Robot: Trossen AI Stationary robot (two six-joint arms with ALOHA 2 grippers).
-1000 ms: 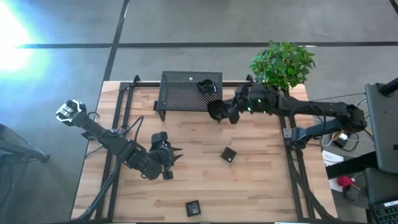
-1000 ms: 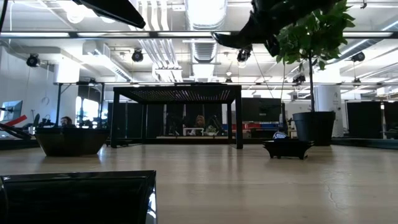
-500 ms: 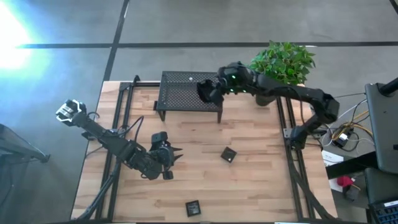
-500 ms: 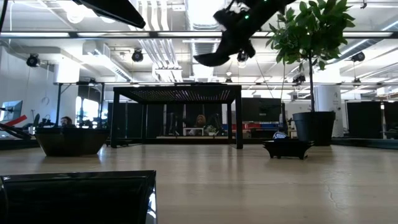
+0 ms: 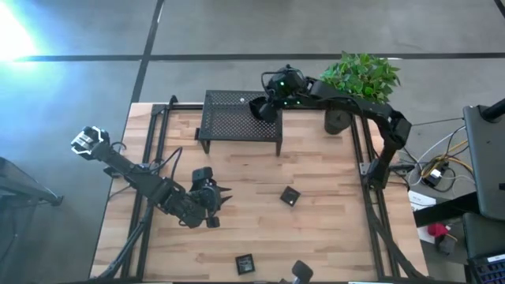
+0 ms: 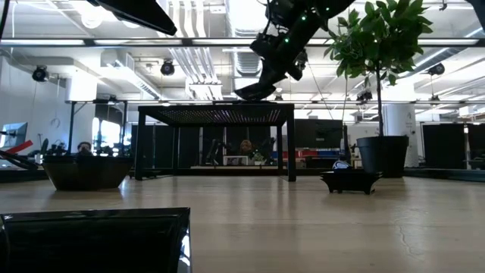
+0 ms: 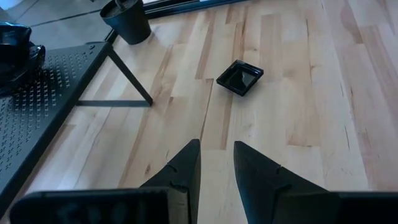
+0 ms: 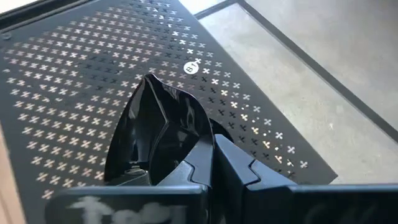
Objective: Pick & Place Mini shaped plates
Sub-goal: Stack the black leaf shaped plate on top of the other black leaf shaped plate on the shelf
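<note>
Little readable text from my end. Only a small white sticker on the perforated stand [image 8: 192, 67], which reads "B1".

I work in a robotics lab set inside a large open-plan industrial hall. My wooden table [image 5: 316, 229] stands on a bare grey concrete floor [image 5: 237, 31] marked with dark lines. In the low view, exposed ceiling ducts [image 6: 182, 53] and rows of strip lights [image 6: 250, 15] run overhead. Desks with monitors [image 6: 11, 133] fill the background, where seated people [image 6: 244, 148] show. Loose cables and electronics [image 5: 434, 177] lie beside the table frame. A potted plant [image 5: 359, 79] stands at the table's far corner
</note>
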